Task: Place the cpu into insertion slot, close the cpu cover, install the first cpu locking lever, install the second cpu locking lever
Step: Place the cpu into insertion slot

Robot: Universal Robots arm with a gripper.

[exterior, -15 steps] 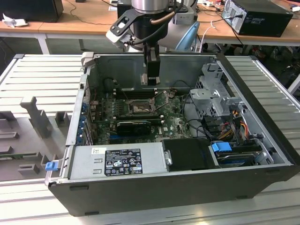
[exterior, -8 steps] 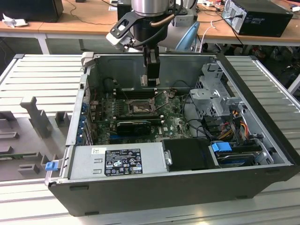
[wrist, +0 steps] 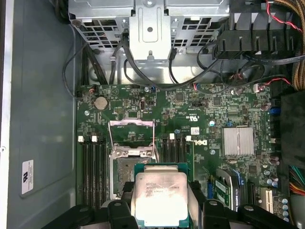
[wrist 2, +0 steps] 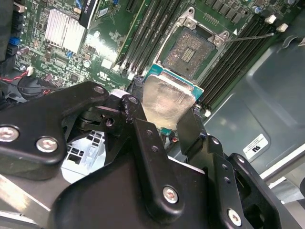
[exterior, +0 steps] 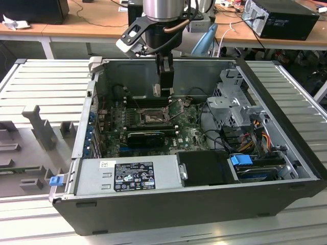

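The gripper [wrist 2: 164,114] is clenched on the cpu [wrist 2: 167,98]. Its black fingers [wrist 2: 190,126] press on two opposite sides, and the silver top faces the camera in both wrist views. The cpu [wrist: 159,195] hangs in the air above the board [wrist: 200,102], not seated. In the first wrist view it is just beside the slot [wrist: 123,174] and hides one corner of it, with the gripper [wrist: 160,212] tips on either side of it.

In the second wrist view the slot [wrist 2: 193,47] lies bare just past the cpu's edge, its tan-gold contact field uncovered. The cover [wrist: 132,123] stands open on the side of the slot away from the gripper, and the board shows through its window. A thin lever [wrist 2: 249,35] sticks out from one corner of the slot, angled over the memory slots [wrist: 91,167]. These long black slots flank the slot on both sides. A finned silver heatsink [wrist: 238,141] sits well apart, toward the board's opposite edge.

In the exterior view the arm [exterior: 162,10] reaches down into the open case [exterior: 179,206]. The gripper [exterior: 164,91] hangs over the board [exterior: 191,135] near the edge that runs along the case's far wall, with the slot [exterior: 153,116] close below it. A power supply [exterior: 127,176] lies along the case's near edge, toward the exterior view's left corner. The case rests on a ribbed table [exterior: 46,81]
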